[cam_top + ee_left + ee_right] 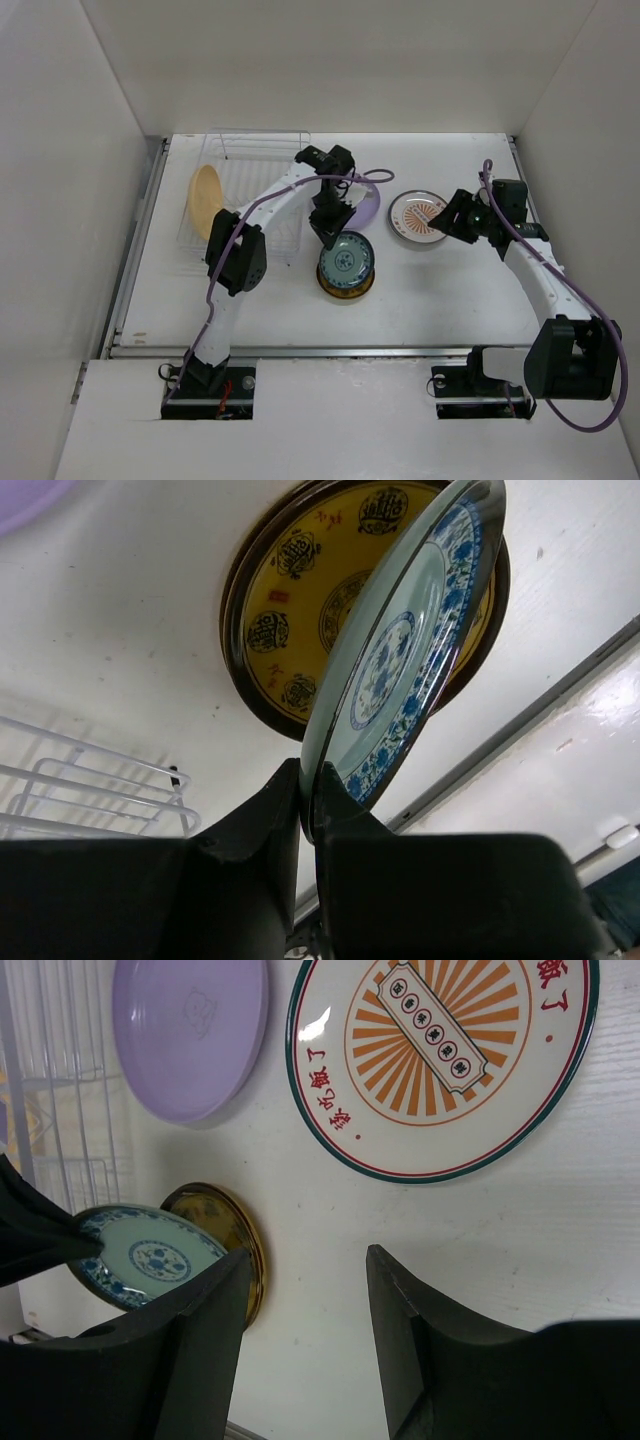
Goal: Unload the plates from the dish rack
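My left gripper [328, 238] is shut on the rim of the teal patterned plate [346, 260] and holds it tilted just above the amber patterned plate [346, 288] on the table. In the left wrist view the teal plate [400, 670] stands edge-on between my fingers over the amber plate [290, 610]. The lavender plate [368, 206] lies flat beside the arm. The sunburst plate [416, 215] lies flat at the right; my right gripper [450, 222] hovers open and empty beside it. The mustard-yellow plate [205, 200] stands at the left edge of the wire dish rack [255, 175].
The right wrist view shows the sunburst plate [445, 1060], the lavender plate [190, 1035], the teal plate [145, 1255] and rack wires [50, 1090]. White walls enclose the table on three sides. A metal rail [320, 350] runs along the near edge.
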You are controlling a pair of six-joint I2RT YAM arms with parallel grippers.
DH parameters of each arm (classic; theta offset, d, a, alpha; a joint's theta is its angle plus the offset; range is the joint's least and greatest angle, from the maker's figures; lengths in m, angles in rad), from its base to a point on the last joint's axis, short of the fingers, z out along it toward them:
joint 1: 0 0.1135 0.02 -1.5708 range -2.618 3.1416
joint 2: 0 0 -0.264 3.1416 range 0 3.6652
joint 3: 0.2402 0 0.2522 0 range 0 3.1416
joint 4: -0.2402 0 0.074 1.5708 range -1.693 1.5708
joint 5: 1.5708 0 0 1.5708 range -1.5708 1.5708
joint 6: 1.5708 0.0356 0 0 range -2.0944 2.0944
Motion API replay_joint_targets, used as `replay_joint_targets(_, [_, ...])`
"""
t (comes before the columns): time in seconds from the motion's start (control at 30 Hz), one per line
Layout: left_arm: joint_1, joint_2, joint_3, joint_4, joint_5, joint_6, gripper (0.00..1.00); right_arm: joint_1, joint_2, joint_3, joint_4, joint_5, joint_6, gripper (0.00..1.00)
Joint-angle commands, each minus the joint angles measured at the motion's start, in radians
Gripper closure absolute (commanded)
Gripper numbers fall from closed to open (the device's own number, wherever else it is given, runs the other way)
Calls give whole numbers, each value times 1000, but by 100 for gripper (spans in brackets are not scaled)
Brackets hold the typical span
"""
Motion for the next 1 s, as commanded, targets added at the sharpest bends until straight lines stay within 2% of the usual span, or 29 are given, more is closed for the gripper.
replay_joint_targets(0.0, [-10, -17, -24, -63, 34, 59, 100, 10, -18, 25, 0, -4, -21, 44])
replay_joint_targets(0.03, [-10, -8, -24, -63, 34, 68, 97, 10, -18, 25, 0, -13, -21, 44])
replay_joint_targets(0.07, [-10, 1, -24, -72, 34, 68, 90, 10, -9, 25, 0, -14, -21, 44])
replay_joint_targets(0.1, [-10, 1, -34, -72, 34, 68, 77, 10, -9, 25, 0, -14, -21, 44])
replay_joint_targets(0.13, [-10, 1, -34, -72, 34, 79, 68, 10, -9, 25, 0, -14, -21, 44])
replay_joint_targets(0.27, [-19, 1, -44, -72, -2, 88, 43, 10, -9, 34, 0, -14, -21, 44])
replay_joint_targets(0.4, [-19, 1, 5, -83, -37, 88, 33, 10, 0, 35, 0, -14, -21, 44])
replay_joint_targets(0.53, [-19, -86, 94, -92, -48, 88, 27, 10, 0, 44, 9, -14, -21, 44])
replay_joint_targets(0.67, [94, -193, 165, -12, -69, -30, 24, 10, 0, 44, 9, -14, -21, 44])
replay_joint_targets(0.77, [172, -290, 156, 84, -267, -129, 16, 10, 0, 35, 9, -14, -21, 44])
replay_joint_targets(0.9, [304, -360, 147, 150, -607, -82, 4, 10, 0, 35, 9, 5, -21, 44])
replay_joint_targets(0.93, [321, -361, 134, 184, -763, -61, 0, 10, 11, 35, 9, 5, -21, 44])
replay_joint_targets(0.97, [353, -361, 111, 200, -839, -36, 0, 10, 20, 35, 18, 5, -21, 44])
